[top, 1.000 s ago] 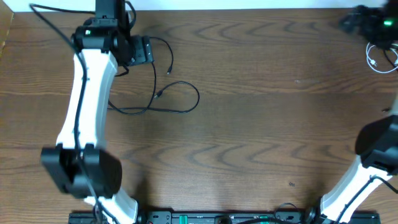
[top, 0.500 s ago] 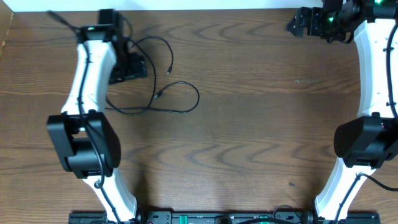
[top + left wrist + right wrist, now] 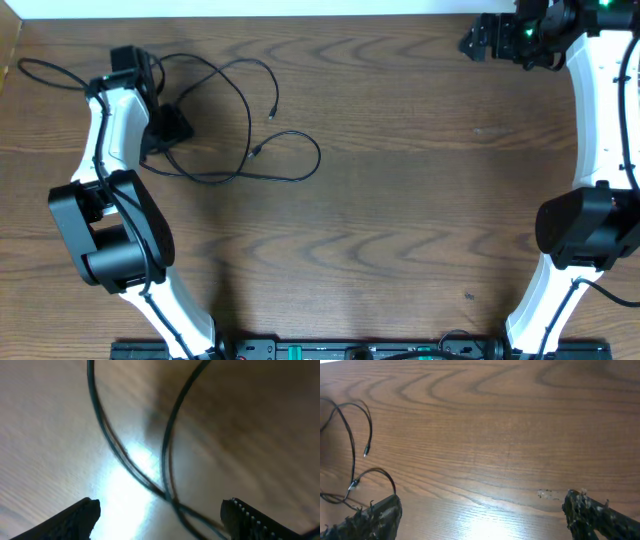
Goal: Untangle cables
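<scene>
Thin black cables (image 3: 248, 140) lie in loose crossing loops on the left half of the wooden table, with two small plug ends (image 3: 272, 114) near the middle of the tangle. My left gripper (image 3: 170, 126) hovers at the tangle's left edge. In the left wrist view this gripper (image 3: 161, 519) stands open close above the table, and two black strands (image 3: 167, 494) cross in the gap between its fingers without touching them. At the table's far right corner, my right gripper (image 3: 478, 42) is open. In the right wrist view it (image 3: 484, 516) has only bare wood between its fingers, and the cables (image 3: 355, 465) lie far off at the left.
The table's far edge (image 3: 320, 16) runs just behind the right gripper. The white left arm (image 3: 110, 150) stretches along the left side and the white right arm (image 3: 600, 130) along the right side. A small pale speck (image 3: 546, 493) marks the wood near the right fingers.
My left arm swung left and its gripper moved left and down to the tangle's left edge; the upper cable loops came into view. My right arm came in to the far right corner, then held still.
</scene>
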Robot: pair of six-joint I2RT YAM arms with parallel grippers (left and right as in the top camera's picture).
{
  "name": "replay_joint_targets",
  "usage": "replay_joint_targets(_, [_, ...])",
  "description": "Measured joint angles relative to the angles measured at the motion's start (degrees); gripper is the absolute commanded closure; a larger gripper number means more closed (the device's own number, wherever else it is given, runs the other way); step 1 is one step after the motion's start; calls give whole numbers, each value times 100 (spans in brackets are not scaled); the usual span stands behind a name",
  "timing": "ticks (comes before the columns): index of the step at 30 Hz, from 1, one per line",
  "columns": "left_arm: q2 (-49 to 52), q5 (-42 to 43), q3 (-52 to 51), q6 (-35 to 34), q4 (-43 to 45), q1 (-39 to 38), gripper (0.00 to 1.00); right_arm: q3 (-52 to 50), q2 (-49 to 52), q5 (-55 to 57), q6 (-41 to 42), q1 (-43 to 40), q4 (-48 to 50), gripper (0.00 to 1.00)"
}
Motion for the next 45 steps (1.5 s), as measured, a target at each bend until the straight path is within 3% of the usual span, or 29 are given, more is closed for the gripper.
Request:
replay_joint_targets(10, [0, -7, -951, -739, 302, 7, 22, 0, -2, 2, 0, 4, 0, 1])
replay_joint_targets(16, [0, -7, -1257, -1005, 640, -2, 32, 0, -2, 2, -2, 31, -2, 1])
replay_joint_targets(20, [-20, 11, -1445, -1137, 929, -26, 51, 0, -2, 2, -2, 109, -4, 1])
replay_joint_targets(23, [-76, 42, -1580, -1213, 1134, -94, 86, 0, -2, 0, 0, 173, -2, 1])
replay_joint_targets(24, [-87, 52, -1609, -1250, 1165, -122, 92, 0, -2, 0, -2, 192, -2, 1])
replay_joint_targets(36, [-186, -151, -1818, -1252, 1320, -999, 93, 0, -2, -2, 0, 404, 0, 1])
replay_joint_targets(40, [-201, 155, -1840, -911, 1731, -1674, 92, 0, -4, 0, -2, 404, 0, 1])
replay_joint_targets(45, [-201, 544, -1792, -7, 1821, -2568, 93, 0, -4, 0, 0, 404, 0, 1])
